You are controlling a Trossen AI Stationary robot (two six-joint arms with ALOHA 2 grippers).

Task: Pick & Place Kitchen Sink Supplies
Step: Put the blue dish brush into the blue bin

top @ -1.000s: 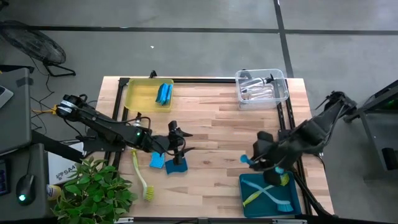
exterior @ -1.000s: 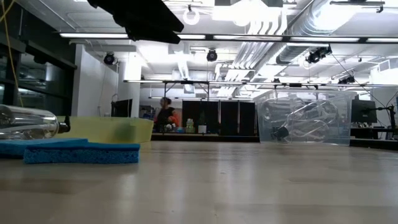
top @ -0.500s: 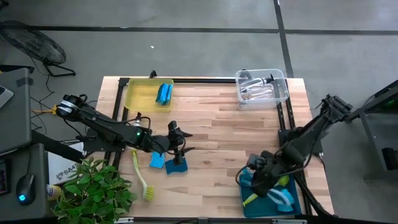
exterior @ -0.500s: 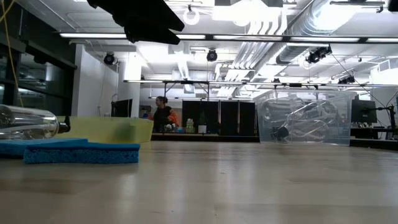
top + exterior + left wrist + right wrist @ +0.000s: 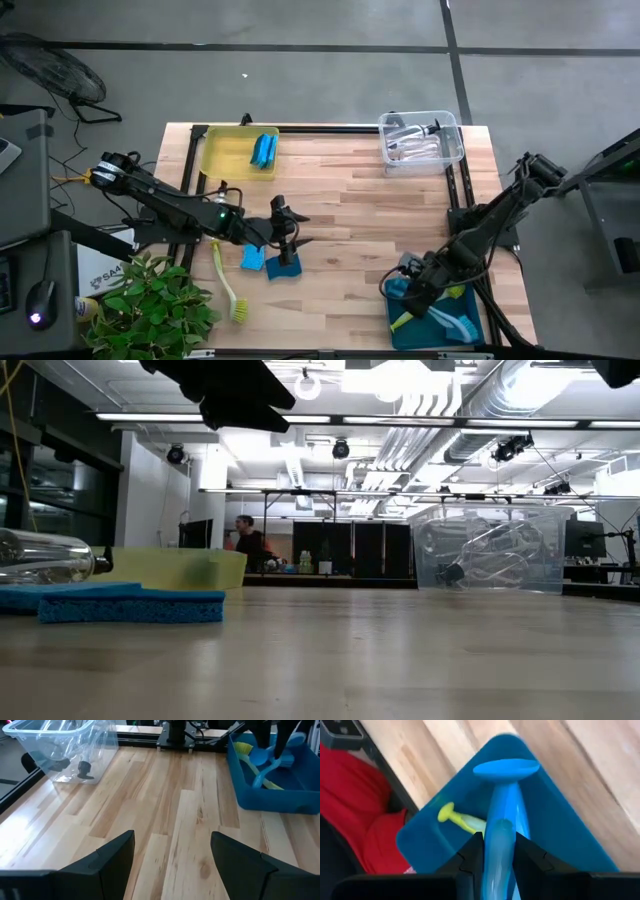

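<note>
My right gripper [image 5: 415,288] is down over the teal bin [image 5: 400,298] at the near right, shut on a blue dish brush [image 5: 504,795]. A yellow-green brush [image 5: 457,819] lies in that bin. My left gripper [image 5: 290,236] hangs open over the table's left middle, above two blue sponges [image 5: 268,262] that lie flat on the wood. A clear bottle [image 5: 45,556] shows just over the sponges [image 5: 120,603] in the low view. Another yellow-green brush [image 5: 228,286] lies on the table near the plant. My right gripper pinches the blue brush's handle [image 5: 496,851] between its two fingers, slanting down from above. The handle runs forward along the fingers, and its round flared end [image 5: 506,768] points into the teal bin. Whether the brush rests on the bin, I cannot tell.
A yellow bin [image 5: 225,158] with a blue sponge [image 5: 263,149] stands at the far left. A clear bin [image 5: 452,150] with bottles stands at the far right. A leafy plant [image 5: 150,310] sits at the near left corner. Bare wood lies in the middle [image 5: 370,215].
My right gripper has come down and toward the near edge with the blue brush, rolling its wrist, and now sits low over the teal bin. The brush has gone with it into the bin.
</note>
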